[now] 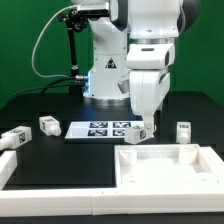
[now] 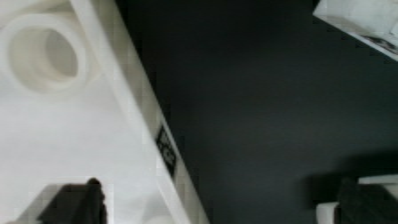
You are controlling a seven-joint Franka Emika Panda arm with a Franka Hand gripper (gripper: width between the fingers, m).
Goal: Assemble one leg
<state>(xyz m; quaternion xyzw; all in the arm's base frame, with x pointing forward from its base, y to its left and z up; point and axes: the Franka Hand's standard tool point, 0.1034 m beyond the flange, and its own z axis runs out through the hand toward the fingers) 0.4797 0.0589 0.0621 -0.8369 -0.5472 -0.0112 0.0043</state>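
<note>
The gripper (image 1: 142, 118) (image 2: 217, 203) hangs low over the table (image 1: 60, 165). Its fingers (image 2: 71, 205) are spread wide and hold nothing; between them are only dark table and the tagged rim of the tray (image 1: 165, 170) (image 2: 54, 130). The leg (image 1: 143, 128) stands nearest, just beneath the fingertips as the exterior view shows it, at the end of the marker board (image 1: 103, 128). Whether a finger touches it cannot be told.

The tray lies close under the gripper on the camera's side, and its corner with the round socket (image 2: 43, 55) sits right below the wrist. A tagged white edge (image 2: 365, 25) shows a little way off from the fingers in the wrist view; which part it belongs to is unclear.

Well clear of the gripper, toward the exterior view's left, stands a second post (image 1: 48, 125), and farther out a third post (image 1: 15, 137). A fourth post (image 1: 183, 131) stands apart on the exterior view's right. A white block (image 1: 8, 165) lies on the camera's side of the third post.
</note>
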